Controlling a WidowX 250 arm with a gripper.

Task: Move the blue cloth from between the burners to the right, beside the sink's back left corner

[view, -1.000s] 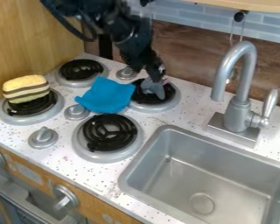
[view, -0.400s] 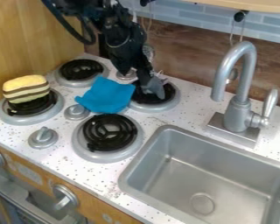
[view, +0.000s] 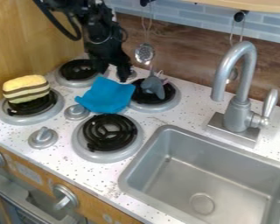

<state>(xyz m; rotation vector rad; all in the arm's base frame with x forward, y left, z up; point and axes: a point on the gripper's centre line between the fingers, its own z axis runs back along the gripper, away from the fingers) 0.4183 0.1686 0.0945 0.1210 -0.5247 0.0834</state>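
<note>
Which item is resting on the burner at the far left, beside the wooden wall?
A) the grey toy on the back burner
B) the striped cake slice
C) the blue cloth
B: the yellow and brown striped cake slice sits on the black coil of that left burner.

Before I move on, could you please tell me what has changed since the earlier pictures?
The gripper moved left in the view, away from the grey object; I cannot tell whether it had been holding it. The blue cloth and yellow striped toy stayed put.
</note>
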